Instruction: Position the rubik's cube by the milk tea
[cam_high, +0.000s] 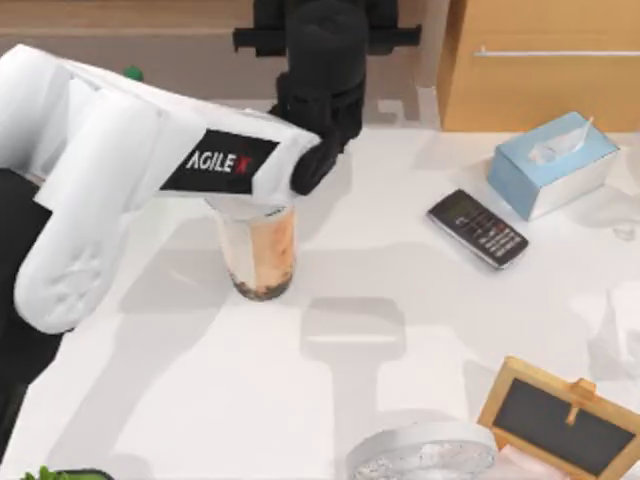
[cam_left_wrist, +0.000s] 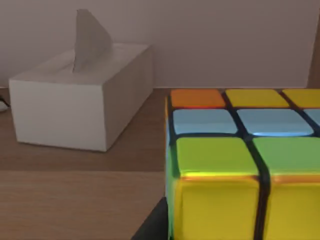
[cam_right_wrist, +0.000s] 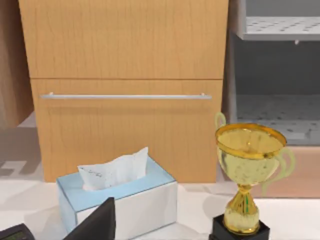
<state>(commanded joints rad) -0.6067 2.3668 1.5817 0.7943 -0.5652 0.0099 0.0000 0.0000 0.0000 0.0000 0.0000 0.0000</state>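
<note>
The left gripper (cam_high: 325, 135) is holding the rigid, light, multicoloured plastic rubik's cube (cam_left_wrist: 240, 160) by its flat opposite sides, at one o'clock of the tall clear milk tea cup (cam_high: 260, 250).

The left arm (cam_high: 150, 170) reaches in from the top view's left edge, its white forearm slanting across the table's back-left part, lettered black band facing up. Its black wrist (cam_high: 320, 90) sits high near the table's far edge, at the middle. The left wrist view shows one dark finger (cam_left_wrist: 152, 225) low against the cube (cam_left_wrist: 240, 165), which sits close under the camera.
</note>
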